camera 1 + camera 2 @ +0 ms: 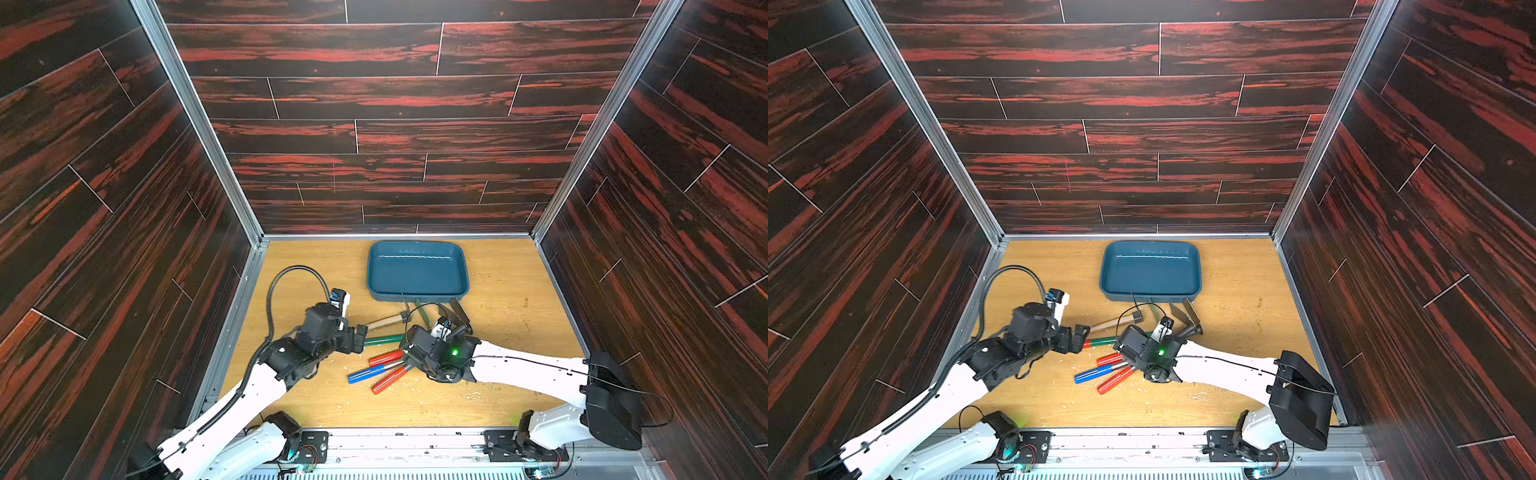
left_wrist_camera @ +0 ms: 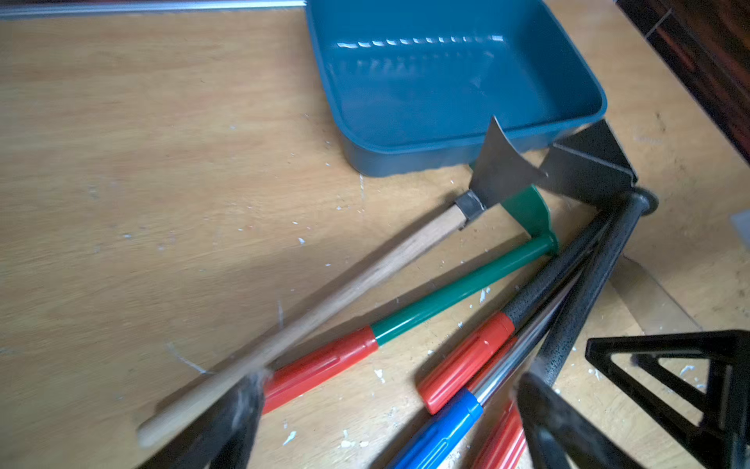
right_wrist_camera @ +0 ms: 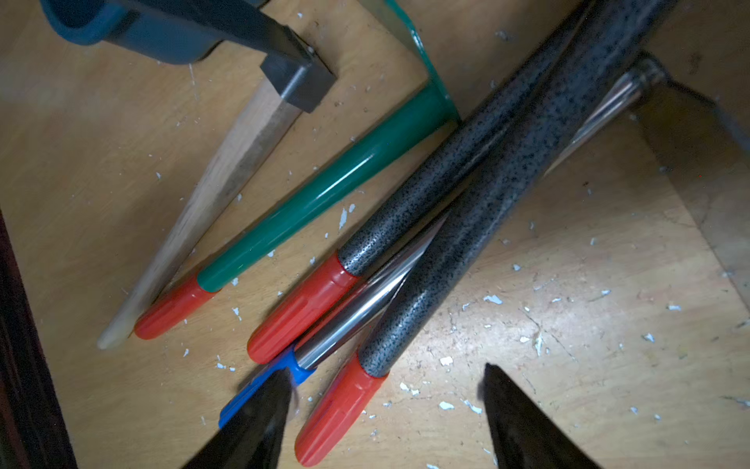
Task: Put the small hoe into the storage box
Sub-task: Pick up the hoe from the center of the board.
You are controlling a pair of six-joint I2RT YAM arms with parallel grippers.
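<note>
The right gripper (image 3: 385, 369) hangs part-open astride a speckled hoe (image 3: 466, 227), seemingly to pinch its handle; left gripper (image 2: 389, 381) gapes empty beside the wooden hoe (image 2: 324, 308); box (image 1: 395, 296) empty

The wooden table (image 1: 519, 270) carries the storage box (image 1: 415, 270) and 5 hoes (image 2: 446, 300) fanned just beside it.

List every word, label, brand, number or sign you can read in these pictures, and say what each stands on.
No text can be read anywhere in these views.
storage box: faint marks on its far inner wall in a top view, too small to tell whether they are lettering.
</note>
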